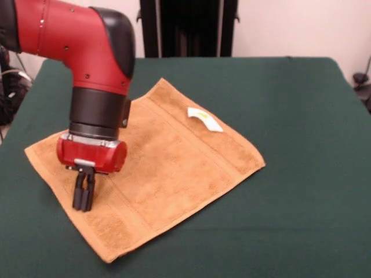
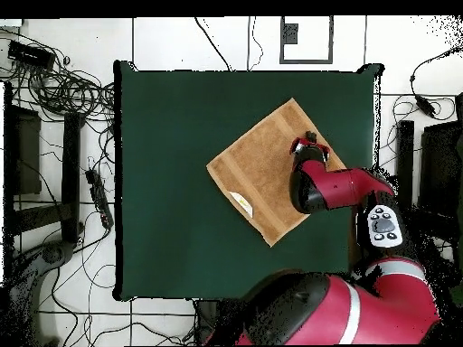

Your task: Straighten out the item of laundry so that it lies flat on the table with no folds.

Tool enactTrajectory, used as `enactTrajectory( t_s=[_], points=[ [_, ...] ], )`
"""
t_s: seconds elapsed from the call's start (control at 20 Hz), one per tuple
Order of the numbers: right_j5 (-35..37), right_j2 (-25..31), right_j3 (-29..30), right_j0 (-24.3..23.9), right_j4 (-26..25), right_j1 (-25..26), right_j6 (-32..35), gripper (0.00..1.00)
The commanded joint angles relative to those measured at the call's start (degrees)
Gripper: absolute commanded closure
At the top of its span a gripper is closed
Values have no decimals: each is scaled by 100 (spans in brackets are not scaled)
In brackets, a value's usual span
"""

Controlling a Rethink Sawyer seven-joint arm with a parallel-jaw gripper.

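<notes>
The golden-tan towel [image 1: 168,168] lies spread out on the dark green table [image 1: 301,116], turned like a diamond, with its white-yellow tag [image 1: 204,119] showing near the far edge. It looks mostly flat, with border bands visible. My gripper [image 1: 83,207] hangs from the red arm over the towel's left part, fingers together and pointing down at or just above the cloth, holding nothing. In the overhead view the towel [image 2: 258,172] lies right of the table's middle and the gripper [image 2: 310,139] sits over its right corner area; the arm hides part of the towel there.
Bare green table [image 2: 181,181] lies wide around the towel. A dark stand [image 1: 188,26] rises behind the table's far edge. Cables and equipment [image 2: 54,90] lie on the floor beside the table.
</notes>
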Motion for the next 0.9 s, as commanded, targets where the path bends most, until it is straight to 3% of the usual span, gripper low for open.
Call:
enactTrajectory(
  t_s=[0.05,0.35,0.9],
  points=[
    [1236,1017,355,-546,-391,176,-876,100],
    [1765,1663,1313,-1026,-322,-565,-1266,100],
    [1977,1793,1899,-1085,-355,-1182,-1151,100]
  ],
)
